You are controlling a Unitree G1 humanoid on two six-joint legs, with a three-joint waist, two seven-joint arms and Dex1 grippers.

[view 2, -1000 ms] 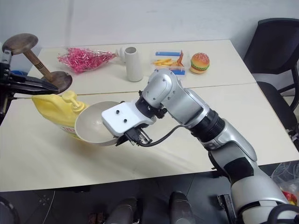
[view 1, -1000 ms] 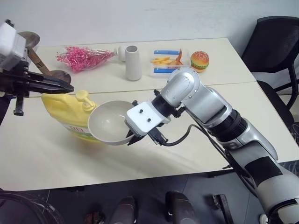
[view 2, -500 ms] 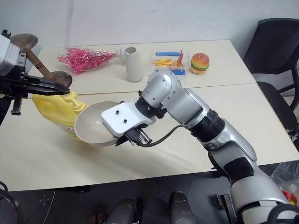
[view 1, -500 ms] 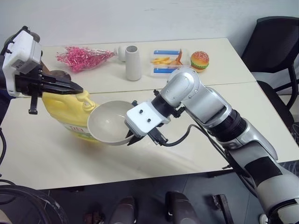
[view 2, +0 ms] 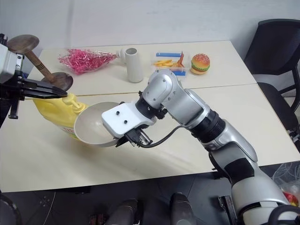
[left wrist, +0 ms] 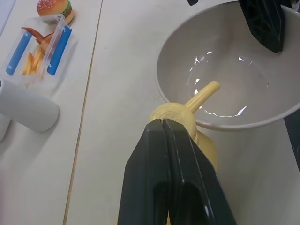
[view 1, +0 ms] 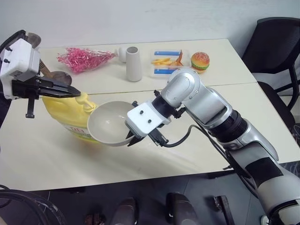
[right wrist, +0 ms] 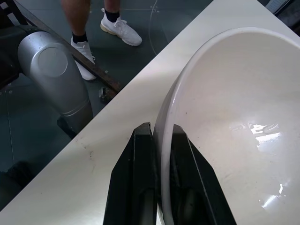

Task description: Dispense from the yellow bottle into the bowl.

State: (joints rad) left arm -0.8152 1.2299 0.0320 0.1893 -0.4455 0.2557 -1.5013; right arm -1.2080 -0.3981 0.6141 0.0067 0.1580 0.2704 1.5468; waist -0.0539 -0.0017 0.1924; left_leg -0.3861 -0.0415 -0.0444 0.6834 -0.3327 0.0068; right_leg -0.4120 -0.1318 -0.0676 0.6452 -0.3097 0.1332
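Yellow bottle (view 1: 65,114) pump touches closed left fingers (left wrist: 173,183).

Your right arm (view 1: 206,105) is glossy silver with black bands, a white screwed wrist plate (view 1: 145,118), and a looping black cable (view 1: 185,137).

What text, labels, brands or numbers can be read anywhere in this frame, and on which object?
Large yellow plastic jug with pump top: its green-white label carries red marks, too small and blurred to read.
Clear plastic tray of fries with blue strips: no print that can be made out.
Grey-white cylindrical vase, toy burger, beige-grey round bowl: no lettering visible.
Nothing legible in any view.
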